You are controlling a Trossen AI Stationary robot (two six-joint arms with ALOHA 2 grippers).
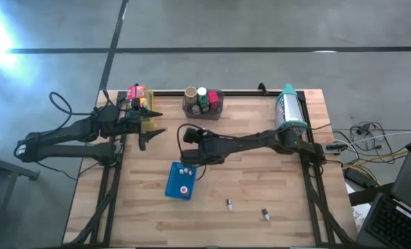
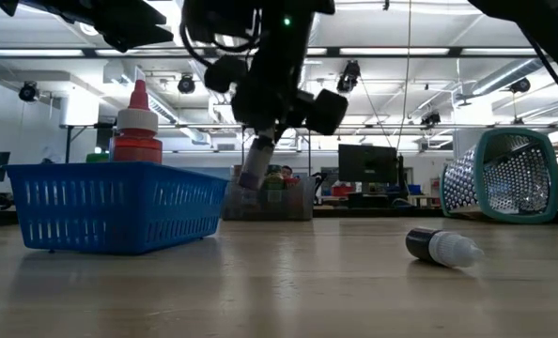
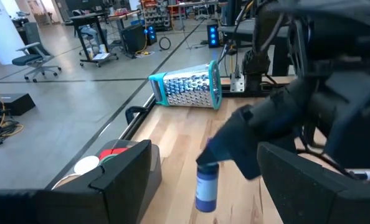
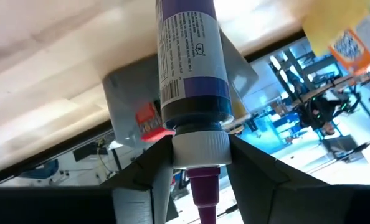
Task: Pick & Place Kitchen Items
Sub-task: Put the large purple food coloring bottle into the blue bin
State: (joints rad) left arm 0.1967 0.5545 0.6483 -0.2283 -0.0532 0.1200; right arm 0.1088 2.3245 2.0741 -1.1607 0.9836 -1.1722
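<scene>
My left gripper (image 1: pixel 152 121) waits spread beside the yellow bin (image 1: pixel 140 97) at the far left. My right gripper (image 4: pixel 197 163) pinches a small purple-labelled plastic bottle (image 4: pixel 191 68) above the table behind the blue mesh tray (image 1: pixel 180 181).

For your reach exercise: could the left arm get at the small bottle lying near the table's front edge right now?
Probably yes: the left gripper is open and empty, and bare table lies around the small bottle. The right arm crosses part of the way.

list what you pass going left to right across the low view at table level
blue plastic mesh basket holding a red squeeze bottle with a white cap → clear bin of small jars at the back → small dark bottle with a white cap lying on its side → tipped teal-rimmed perforated metal grater
</scene>
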